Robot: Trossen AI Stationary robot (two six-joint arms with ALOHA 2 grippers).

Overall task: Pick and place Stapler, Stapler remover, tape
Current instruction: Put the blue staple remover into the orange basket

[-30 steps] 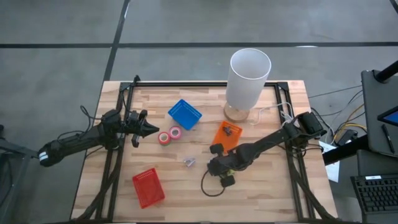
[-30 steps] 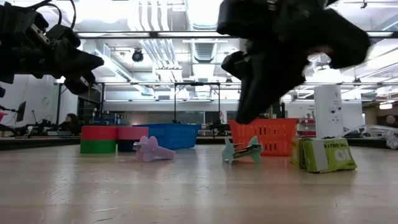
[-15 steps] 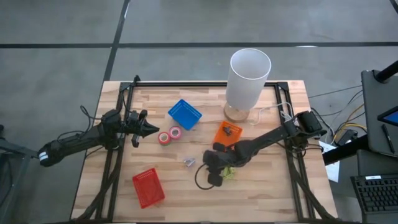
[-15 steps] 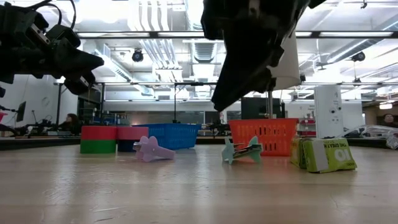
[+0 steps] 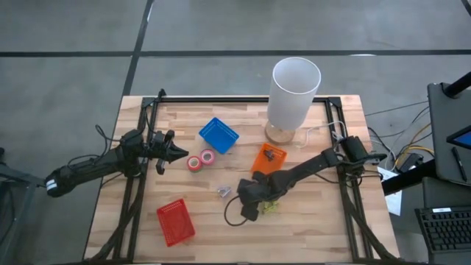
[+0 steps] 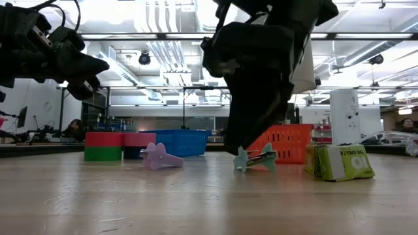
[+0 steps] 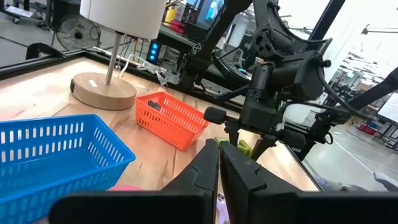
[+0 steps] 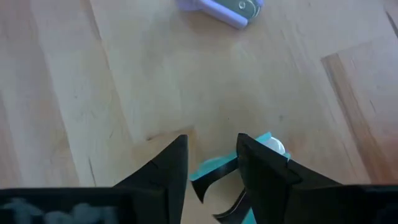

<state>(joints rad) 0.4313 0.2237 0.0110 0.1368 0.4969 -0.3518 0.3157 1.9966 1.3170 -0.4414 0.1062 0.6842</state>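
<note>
Target is the teal staple remover [image 8: 266, 142], on the worktop [image 5: 309, 221] near mid-table, on the bare wood in front of the orange tray [image 5: 259, 166].

Right end effector [image 8: 211, 155] is right over it with fingers apart and nothing clamped. Right wrist view: most of the teal body shows in the gap, but a small end of it pokes out past one finger [image 8: 261, 163]. So the remover looks off-centre to that finger's side, not squarely between the two. Its long axis runs diagonally across the gap, not in line with it. My read: the coming move needs a small sideways shift or a wrist turn before closing, else one finger lands on top of it.

Left end effector [image 5: 176, 153] has fingers together and hangs by the tape [image 5: 195, 163] on the left side, well apart from the remover. Right arm is clearly the nearer one.

View differences:
- High view: right end effector [image 5: 248, 211] covers the teal remover completely. Only the purple staple remover [image 5: 224, 191] shows, just beside the arm on its left.
- Low view: teal remover [image 6: 255, 158] flat on the wood, dark fingertip down close to its left end. Can't tell whether they touch.
- Left wrist view: confirms the left fingers [image 7: 208, 165] are pressed together, with the right arm low over the wood farther off.
</note>
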